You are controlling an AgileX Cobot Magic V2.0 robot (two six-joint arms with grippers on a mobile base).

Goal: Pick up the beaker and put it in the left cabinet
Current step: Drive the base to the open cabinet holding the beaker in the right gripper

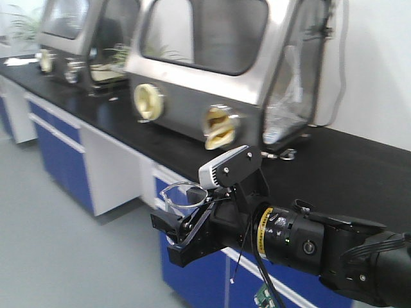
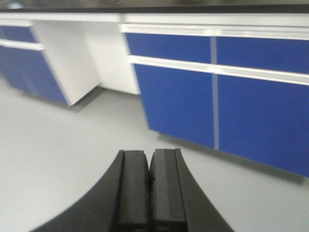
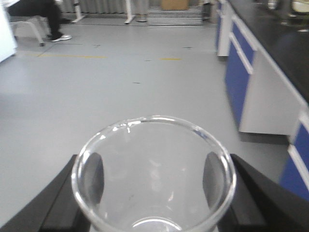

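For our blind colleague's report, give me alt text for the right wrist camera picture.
A clear glass beaker, seen from its open rim, is clamped in the right gripper between black fingers. Beyond it lies grey floor, with blue-and-white counter cupboards along the right.

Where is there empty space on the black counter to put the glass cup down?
The biggest bare patch of black counter lies right of the near glove box, up to the white wall. A narrow free strip runs along the front edge before both boxes. It is crowded behind, where the far glove box stands close by.
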